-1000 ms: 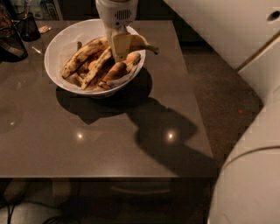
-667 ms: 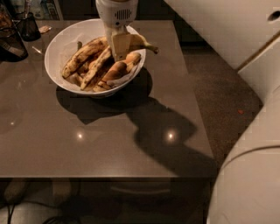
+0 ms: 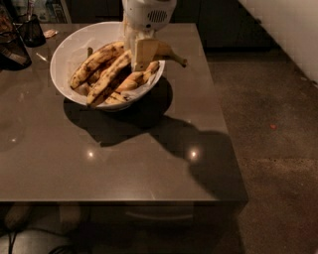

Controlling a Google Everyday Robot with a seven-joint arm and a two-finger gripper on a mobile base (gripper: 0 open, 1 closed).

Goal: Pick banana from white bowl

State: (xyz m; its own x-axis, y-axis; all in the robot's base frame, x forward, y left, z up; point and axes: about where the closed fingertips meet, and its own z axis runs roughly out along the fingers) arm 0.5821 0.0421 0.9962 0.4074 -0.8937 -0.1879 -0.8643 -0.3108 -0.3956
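Note:
The white bowl [image 3: 67, 52] stands at the table's far left and holds several speckled bananas [image 3: 107, 74]. My gripper [image 3: 140, 47] reaches down from its white wrist [image 3: 149, 12] over the bowl's right side. Its fingers [image 3: 144, 55] are closed on the banana [image 3: 166, 51], which is yellow and curved. The banana's thin end sticks out to the right over the bowl's rim. The part of the banana behind the front finger is hidden.
The bowl sits on a grey-brown glossy table [image 3: 124, 158]. A dark cup [image 3: 32, 31] and another dark object [image 3: 11, 49] stand at the far left edge. Dark speckled floor [image 3: 268, 124] lies to the right, with a white surface [image 3: 290, 30] at the top right.
The large white arm body that covered the right side has left the view. The gripper and the banana have moved a little up and to the right; the bowl has hardly shifted.

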